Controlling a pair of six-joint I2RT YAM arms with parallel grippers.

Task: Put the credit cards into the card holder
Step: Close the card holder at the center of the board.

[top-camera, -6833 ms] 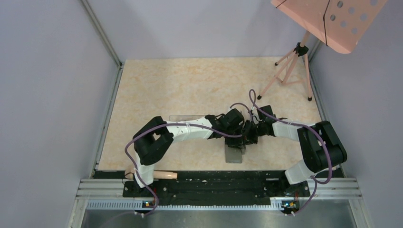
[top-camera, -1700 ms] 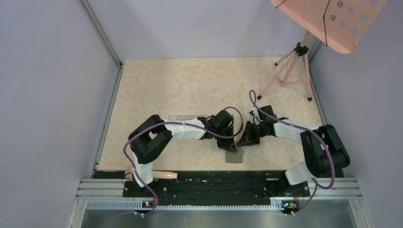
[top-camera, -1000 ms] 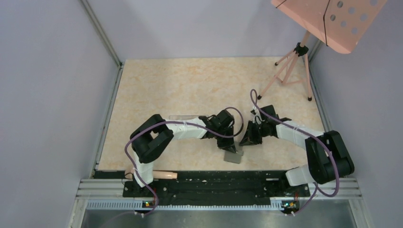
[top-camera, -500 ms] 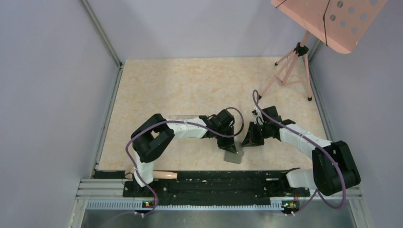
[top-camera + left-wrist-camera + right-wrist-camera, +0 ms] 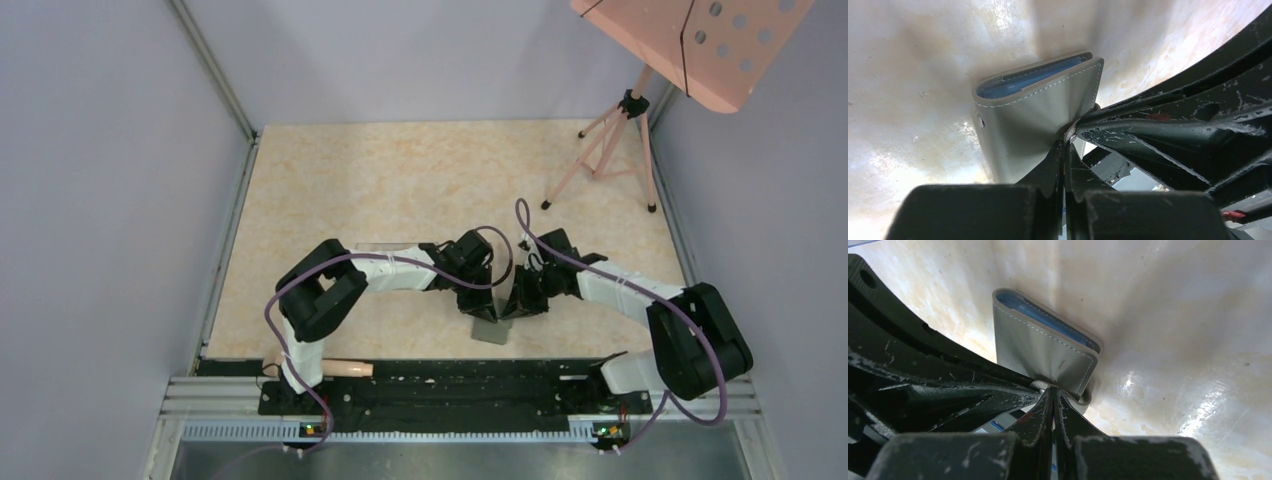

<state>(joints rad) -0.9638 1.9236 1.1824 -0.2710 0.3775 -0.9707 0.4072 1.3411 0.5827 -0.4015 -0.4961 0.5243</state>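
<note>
The gray card holder lies folded on the table near the front edge. Its blue inside shows along the fold in the left wrist view and the right wrist view. My left gripper is shut, and its tips touch the holder's edge by the metal snap. My right gripper is also shut, and its tips meet the same edge from the other side, by the small side tab. No black credit card is in view.
A clear plastic box lies behind the left arm. A pink tripod and a pink panel stand at the back right. A beige stick lies by the left base. Walls close in on both sides.
My right gripper has moved slightly toward the front, closing in on the holder's edge beside my left gripper. The left gripper has moved down and shut, and the holder has stayed put.
</note>
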